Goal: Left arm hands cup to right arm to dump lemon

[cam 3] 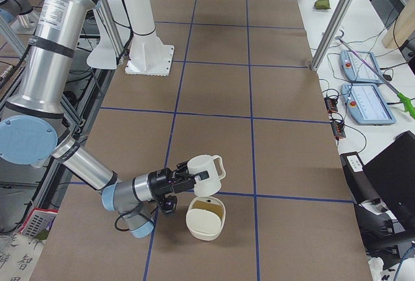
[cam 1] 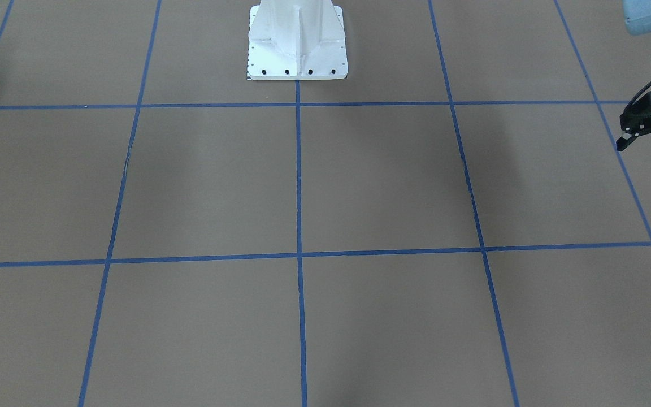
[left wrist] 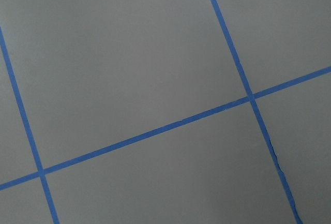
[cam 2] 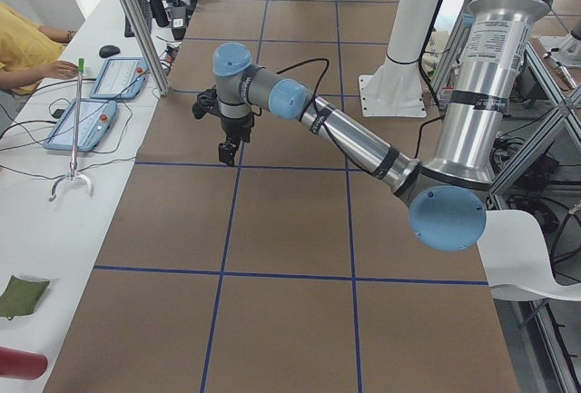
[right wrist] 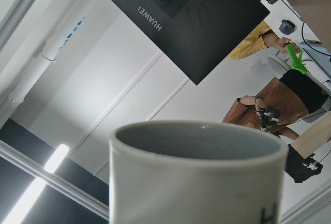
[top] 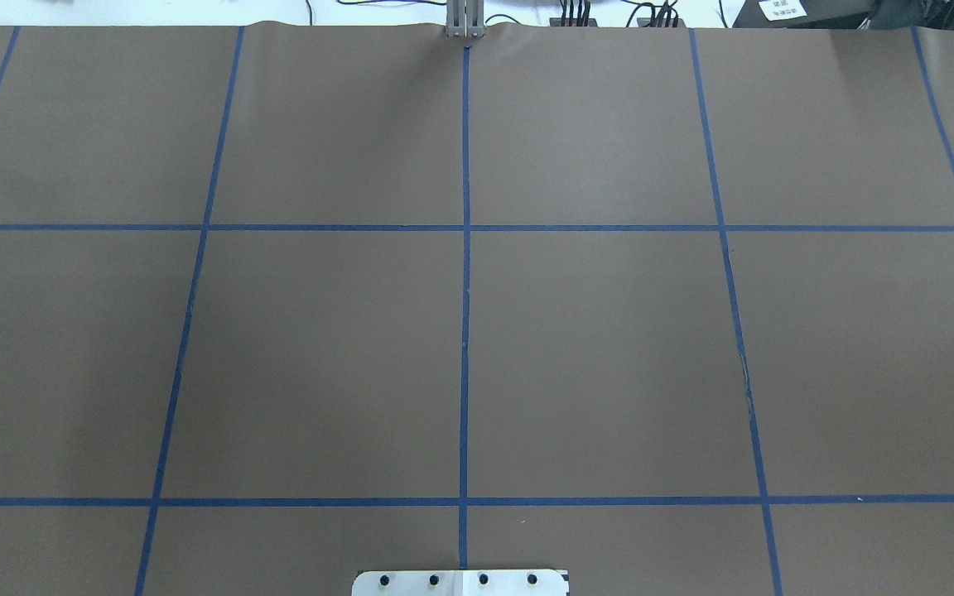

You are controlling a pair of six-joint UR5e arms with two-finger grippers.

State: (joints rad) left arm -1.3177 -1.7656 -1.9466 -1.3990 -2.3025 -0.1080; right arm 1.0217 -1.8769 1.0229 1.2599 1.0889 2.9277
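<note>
**Ana:** Closest, the cup (right wrist: pixel 199 177) fills the right wrist view, and no lemon shows in the grey inside. Where is it?
**Ben:** At the right gripper (cam 3: pixel 185 180), tipped above a white bowl (cam 3: pixel 201 231). I cannot tell its grip from this side.
**Ana:** And the left gripper (cam 1: pixel 649 148)?
**Ben:** Spread, empty, well apart. I judge the handover done and the dumping underway or finished.

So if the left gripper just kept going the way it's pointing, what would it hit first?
Probably the bare table. The left gripper points roughly down, and its wrist view shows only brown surface and blue tape lines, with nothing in between.
</note>
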